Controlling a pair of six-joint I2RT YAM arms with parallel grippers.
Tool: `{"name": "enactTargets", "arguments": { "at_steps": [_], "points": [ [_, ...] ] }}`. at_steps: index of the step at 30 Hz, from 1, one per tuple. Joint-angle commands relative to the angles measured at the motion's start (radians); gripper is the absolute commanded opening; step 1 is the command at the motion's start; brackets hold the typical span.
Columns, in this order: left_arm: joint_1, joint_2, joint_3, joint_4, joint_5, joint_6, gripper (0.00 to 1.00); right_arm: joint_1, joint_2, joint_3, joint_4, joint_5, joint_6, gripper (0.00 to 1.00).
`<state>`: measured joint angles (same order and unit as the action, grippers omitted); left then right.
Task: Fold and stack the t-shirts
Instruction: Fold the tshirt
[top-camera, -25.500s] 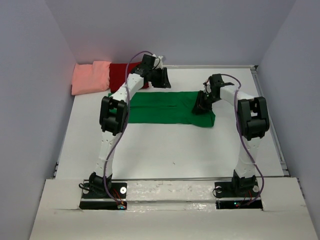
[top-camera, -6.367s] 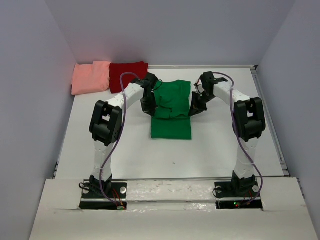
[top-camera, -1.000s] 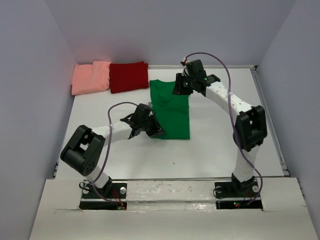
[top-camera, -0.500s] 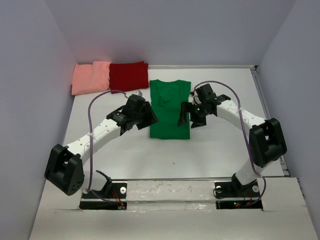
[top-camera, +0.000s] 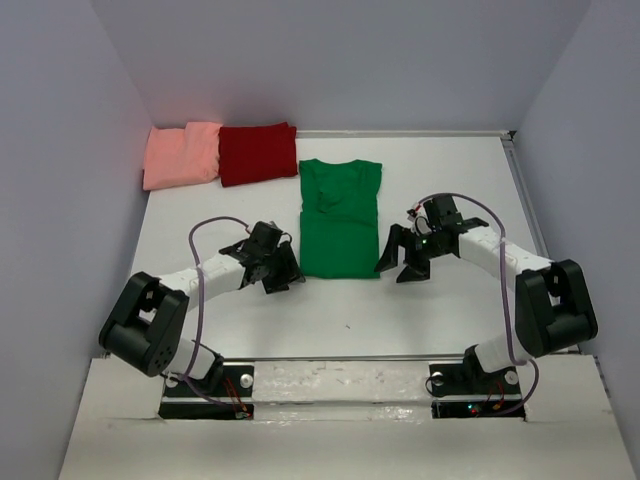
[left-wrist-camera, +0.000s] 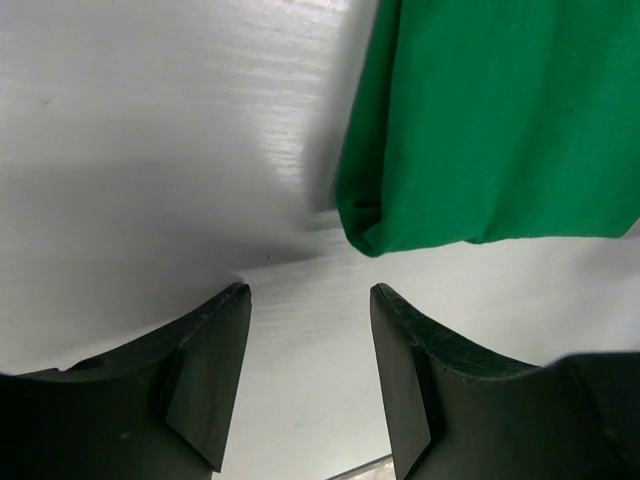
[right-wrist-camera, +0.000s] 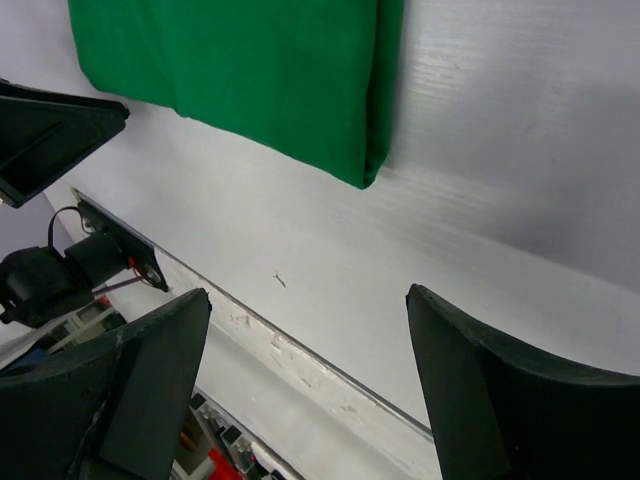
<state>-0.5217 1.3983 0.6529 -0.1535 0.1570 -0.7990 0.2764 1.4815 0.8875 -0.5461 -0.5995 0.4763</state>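
1. Grippers nearest you: your left gripper (top-camera: 281, 272) sits low over the white table (top-camera: 340, 315) beside the green shirt's near left corner, jaws partly apart and empty. Your right gripper (top-camera: 398, 262) is at the near right corner, jaws wide and empty.
2. Between them lies the bright green soft fabric t-shirt (top-camera: 340, 225), a narrow flat rectangle, collar far.
3. Far left, the folded salmon-pink t-shirt (top-camera: 182, 155) and folded dark red t-shirt (top-camera: 258, 153) lie side by side.
4. You likely need one more fold on the green; nothing is stacked yet.
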Motion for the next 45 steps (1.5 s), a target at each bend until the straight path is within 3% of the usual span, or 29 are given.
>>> {"name": "enactTargets", "arguments": {
  "at_steps": [1,21,28,35,45],
  "points": [
    [0.000,0.053,-0.009,0.098,0.036,0.038,0.63,0.004,0.011,-0.050,0.087,-0.045,0.024,0.84],
    [0.035,0.077,0.031,0.132,0.050,0.049,0.63,0.004,0.267,-0.035,0.334,-0.085,0.048,0.69],
    [0.045,0.059,0.028,0.117,0.050,0.055,0.63,0.004,0.326,-0.002,0.374,-0.063,0.044,0.50],
    [0.052,0.045,0.030,0.106,0.046,0.058,0.63,0.004,0.292,-0.001,0.339,0.003,0.018,0.40],
    [0.058,0.060,0.028,0.111,0.044,0.064,0.63,0.004,0.261,0.001,0.278,0.059,-0.019,0.43]
  ]
}}
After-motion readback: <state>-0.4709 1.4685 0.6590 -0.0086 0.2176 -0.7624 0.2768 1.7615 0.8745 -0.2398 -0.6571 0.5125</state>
